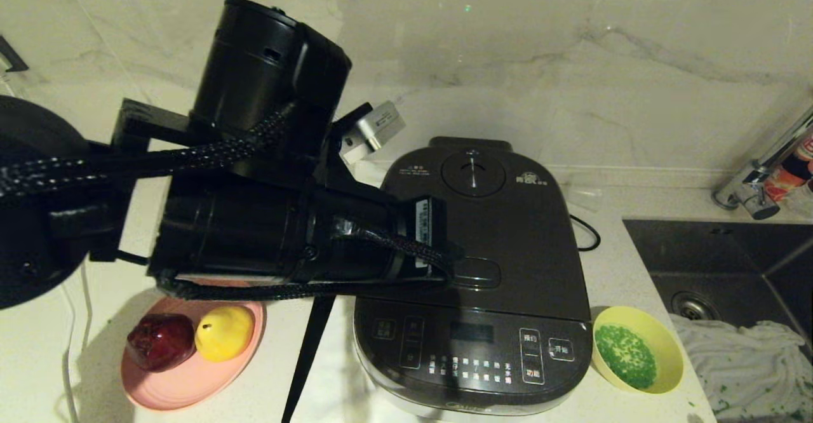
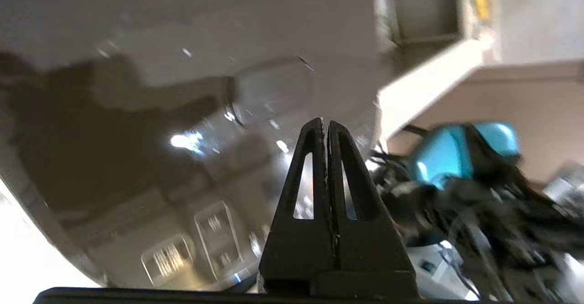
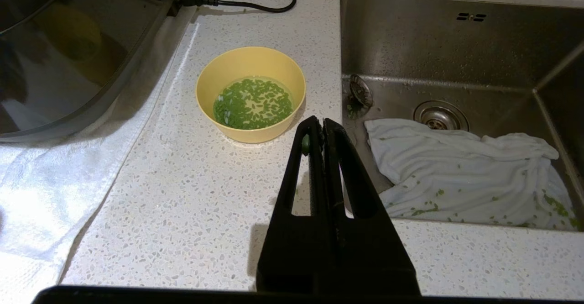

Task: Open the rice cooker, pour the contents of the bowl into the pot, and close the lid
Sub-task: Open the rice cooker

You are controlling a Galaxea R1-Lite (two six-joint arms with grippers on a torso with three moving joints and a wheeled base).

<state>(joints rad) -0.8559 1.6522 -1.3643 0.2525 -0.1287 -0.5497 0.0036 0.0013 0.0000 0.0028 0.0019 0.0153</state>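
The rice cooker point(image 1: 483, 283) stands mid-counter with its lid point(image 1: 502, 220) down, so the pot is hidden. My left arm reaches over the cooker's left side. The left gripper point(image 1: 292, 404) point(image 2: 325, 122) is shut on nothing and hovers over the front of the cooker's lid, near the touch panel point(image 2: 191, 244). To the cooker's right sits the pale-yellow bowl point(image 1: 637, 356) point(image 3: 251, 94) with green bits point(image 3: 253, 103) in it. The right gripper point(image 3: 319, 122) hovers over the counter just short of the bowl, shut and empty apart from one green bit stuck to a finger. It is outside the head view.
A pink plate point(image 1: 165, 391) with a red fruit and a yellow fruit lies left of the cooker. The sink point(image 1: 718, 264) at the right holds a white cloth point(image 3: 461, 171). A tap point(image 1: 762, 181) stands behind it. A power cord point(image 3: 255, 2) runs behind the cooker, which sits on a white towel point(image 3: 45, 194).
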